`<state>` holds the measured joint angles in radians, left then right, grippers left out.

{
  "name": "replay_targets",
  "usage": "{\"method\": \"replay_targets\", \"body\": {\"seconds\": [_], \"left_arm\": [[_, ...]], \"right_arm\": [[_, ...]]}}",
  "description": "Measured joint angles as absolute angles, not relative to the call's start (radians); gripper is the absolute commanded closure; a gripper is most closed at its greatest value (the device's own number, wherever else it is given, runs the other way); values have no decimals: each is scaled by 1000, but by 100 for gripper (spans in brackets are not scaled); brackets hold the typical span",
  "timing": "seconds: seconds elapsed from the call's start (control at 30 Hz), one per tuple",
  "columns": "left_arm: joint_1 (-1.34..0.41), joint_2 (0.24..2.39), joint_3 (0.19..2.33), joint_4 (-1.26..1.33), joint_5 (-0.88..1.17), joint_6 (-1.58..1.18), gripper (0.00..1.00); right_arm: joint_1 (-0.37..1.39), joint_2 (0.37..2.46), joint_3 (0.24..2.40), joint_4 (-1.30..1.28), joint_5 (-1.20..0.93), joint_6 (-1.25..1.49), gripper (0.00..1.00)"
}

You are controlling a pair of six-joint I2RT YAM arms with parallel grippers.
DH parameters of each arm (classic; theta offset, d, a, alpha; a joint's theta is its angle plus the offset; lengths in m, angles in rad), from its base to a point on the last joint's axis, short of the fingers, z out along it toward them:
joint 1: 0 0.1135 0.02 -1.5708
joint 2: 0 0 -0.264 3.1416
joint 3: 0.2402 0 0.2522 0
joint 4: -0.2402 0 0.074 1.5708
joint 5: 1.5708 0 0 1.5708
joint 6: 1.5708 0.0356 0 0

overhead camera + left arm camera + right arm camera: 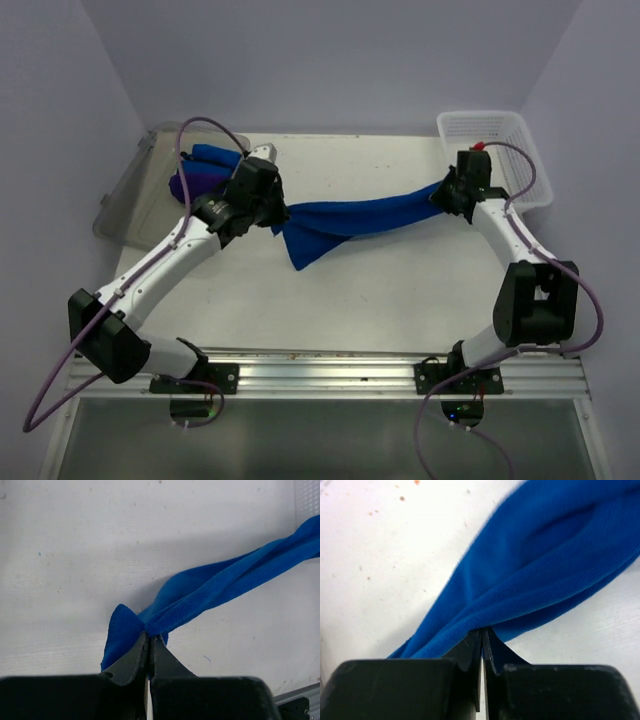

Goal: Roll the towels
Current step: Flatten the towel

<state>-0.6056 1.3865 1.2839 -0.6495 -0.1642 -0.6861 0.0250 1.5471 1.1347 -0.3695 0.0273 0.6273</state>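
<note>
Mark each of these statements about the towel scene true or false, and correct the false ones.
1. The left claw and the right claw are both shut on the blue towel. True.
2. The blue towel lies spread flat on the table. False: it is bunched into a band stretched between the two claws.
3. The white basket stands at the table's far right corner. True.
4. The purple towel is in the white basket. False: it lies in the grey tray at the far left.
</note>
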Motion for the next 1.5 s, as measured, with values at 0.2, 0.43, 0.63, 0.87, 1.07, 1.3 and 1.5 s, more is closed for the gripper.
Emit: {"method": "replay_targets", "body": {"seconds": [0.2,0.43,0.63,0.87,1.07,1.3,1.5], "left_arm": [[-520,1373,1459,-701,-162,-632,100],[-406,1371,1674,-732,-163,-562,100],[-379,1325,1608,-750,-169,-546,100],[-372,1271,1464,-778,-172,-545,100],[-371,1257,1456,-787,-175,-545,100],[-367,1243,1456,-790,-181,-545,100],[-367,1243,1456,-795,-181,-545,100]], "right_arm": [[25,1546,1368,-373,2,633,100],[25,1410,1478,-357,-64,632,100],[26,1237,1265,-305,-128,631,36],[123,1424,1096,-340,-124,616,30],[274,1661,1136,-360,-67,582,32],[273,1883,1249,-350,-39,585,32],[274,1926,1265,-341,-17,601,64]]}}
